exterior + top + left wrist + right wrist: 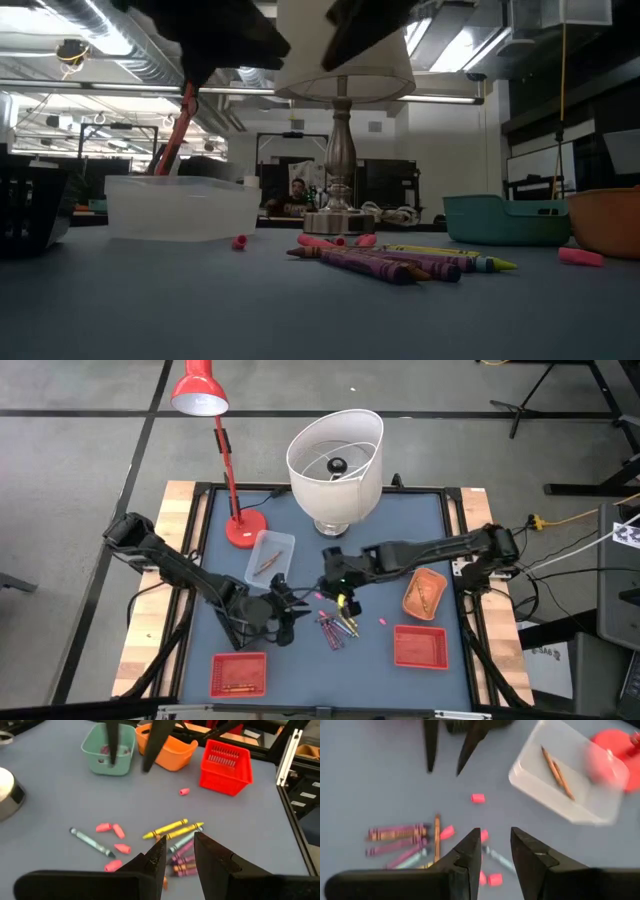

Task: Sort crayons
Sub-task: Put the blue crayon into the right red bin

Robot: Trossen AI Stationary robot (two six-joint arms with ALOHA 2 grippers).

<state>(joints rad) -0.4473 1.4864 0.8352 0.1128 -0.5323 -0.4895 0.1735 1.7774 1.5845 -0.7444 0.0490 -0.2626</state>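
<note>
Left gripper (290, 612): raised over blue mat, just left of crayon pile. Fingers (156, 855) parted, narrow gap, nothing between them. Own wrist view looks past the tips onto the pile.
Right gripper (345, 600): over mat centre, just above/beside upper end of pile. Fingers (470, 851) parted, gap empty, no crayon held.
Crayons (335, 628): loose cluster on table (400, 530), front-centre, btwn the two grippers. Purple/magenta ones lie side by side; two yellow (165, 828) at edge of cluster; one blue-grey crayon (92, 842) lies apart. Several short pink pieces (103, 827) scattered near pile; one pink piece (382, 622) off to the right.
Clear tray (270, 557): behind left gripper, near red lamp base; holds two brown crayons (558, 767).
Orange bowl (424, 593): right side of mat; thin sticks inside, colour not readable.
Red basket, right (420, 647): front right, contents not discernible.
Red basket, left (238, 675): front left, a few sticks lying in it.
Teal bin (108, 753): beside orange bowl in left wrist view; pink bits inside.
Red desk lamp (200, 395): base at rear left of mat.
White shade lamp (336, 455): rear centre.
Person (296, 192): seated far back in room, low view.
</note>
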